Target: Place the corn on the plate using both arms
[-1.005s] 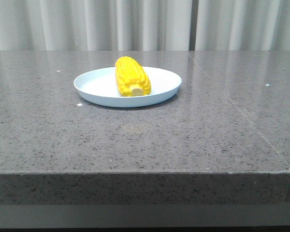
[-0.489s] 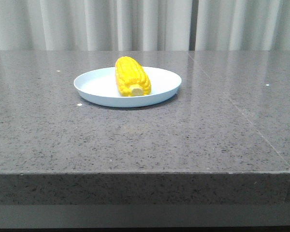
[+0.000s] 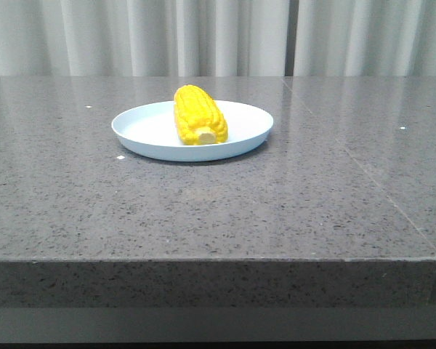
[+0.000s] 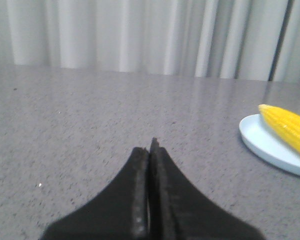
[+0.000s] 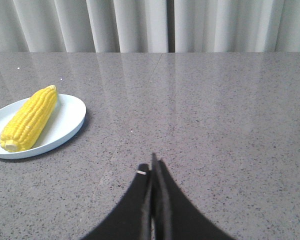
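The bright yellow corn (image 3: pixel 198 115) lies on the pale blue-white plate (image 3: pixel 149 131) at the middle of the grey stone table, its stub end toward the camera. Neither arm shows in the front view. In the left wrist view the left gripper (image 4: pixel 150 147) is shut and empty, well short of the plate (image 4: pixel 265 147) and the corn (image 4: pixel 290 127). In the right wrist view the right gripper (image 5: pixel 152 165) is shut and empty, with the plate (image 5: pixel 70 122) and corn (image 5: pixel 30 120) off to one side, apart from it.
The grey speckled table (image 3: pixel 218 203) has a seam running along its right part and a front edge near the camera. Pale curtains (image 3: pixel 218 36) hang behind the table's far edge.
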`<state>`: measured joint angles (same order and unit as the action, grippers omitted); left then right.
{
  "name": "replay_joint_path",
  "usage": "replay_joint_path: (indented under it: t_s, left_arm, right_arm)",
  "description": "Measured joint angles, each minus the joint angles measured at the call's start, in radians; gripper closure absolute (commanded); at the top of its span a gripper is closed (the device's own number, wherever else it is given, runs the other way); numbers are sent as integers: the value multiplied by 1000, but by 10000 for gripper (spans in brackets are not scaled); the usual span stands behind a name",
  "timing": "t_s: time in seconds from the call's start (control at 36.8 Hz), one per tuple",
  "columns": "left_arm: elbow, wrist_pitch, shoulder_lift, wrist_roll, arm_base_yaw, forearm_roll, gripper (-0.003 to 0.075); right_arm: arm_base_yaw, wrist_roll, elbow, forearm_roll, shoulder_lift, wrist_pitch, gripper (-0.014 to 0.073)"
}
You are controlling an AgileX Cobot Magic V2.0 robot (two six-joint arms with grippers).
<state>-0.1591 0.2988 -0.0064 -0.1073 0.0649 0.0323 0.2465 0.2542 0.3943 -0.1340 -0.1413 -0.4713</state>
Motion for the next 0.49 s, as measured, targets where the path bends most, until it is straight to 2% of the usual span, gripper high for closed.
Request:
replay_joint_path:
  t_s: [0.22,0.49]
  left_arm:
    - [116,-31,1,52,-100,-52,741]
    - [169,-119,1,58,-118,-52,741]
  right_arm:
    - [0,0,0,0,0,4,662]
    - [0,0,0,0,0,4,662]
